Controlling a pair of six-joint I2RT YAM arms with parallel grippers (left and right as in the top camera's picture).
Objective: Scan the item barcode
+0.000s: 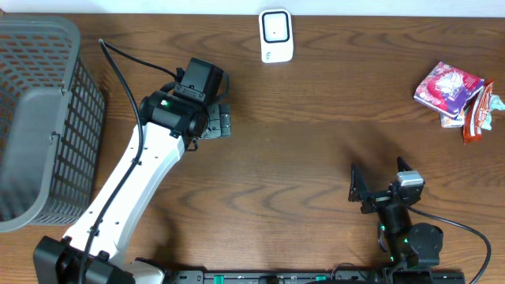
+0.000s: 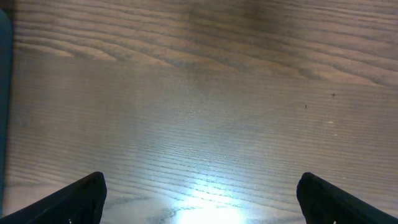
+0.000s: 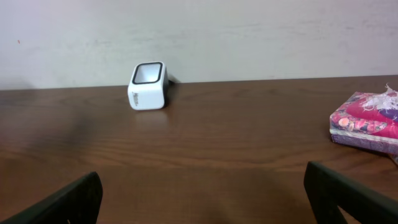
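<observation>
A grey mesh basket is set at the wooden tabletop's left edge. A pale wall is seen behind.

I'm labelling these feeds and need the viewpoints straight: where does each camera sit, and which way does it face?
Overhead: fixed above the table, looking straight down; left gripper, right gripper, basket, scanner and snack packets show.
Left wrist: on the left gripper, tilted down at bare wood; its two open fingertips show.
Right wrist: on the right gripper, low, facing across the table toward the wall; its open fingertips show.
Shared: overhead and right wrist both show the scanner and snack packets.
</observation>
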